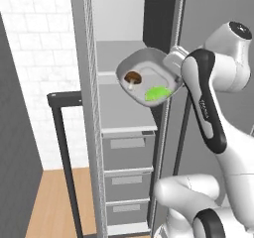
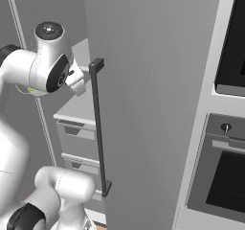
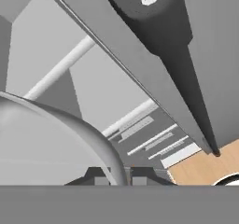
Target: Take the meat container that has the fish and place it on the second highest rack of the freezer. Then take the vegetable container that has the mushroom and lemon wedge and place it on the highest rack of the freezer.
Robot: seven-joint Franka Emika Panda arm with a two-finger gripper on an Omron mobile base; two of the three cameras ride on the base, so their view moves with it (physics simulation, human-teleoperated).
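The vegetable container, a rounded grey dish, hangs tilted in the air in front of the open freezer, its pale inside turned toward the left base view. The brown-capped mushroom and the green lemon wedge lie inside it. My gripper is shut on the dish's right rim; in the hand view the rim curves up from between the gripper. The dish hovers at the height of a white shelf. The meat container and the fish are out of view.
Grey drawers stack below the shelves. The open freezer door with its dark bar handle stands close on the arm's right. A second dark handle rises at the left. A dark oven sits further right.
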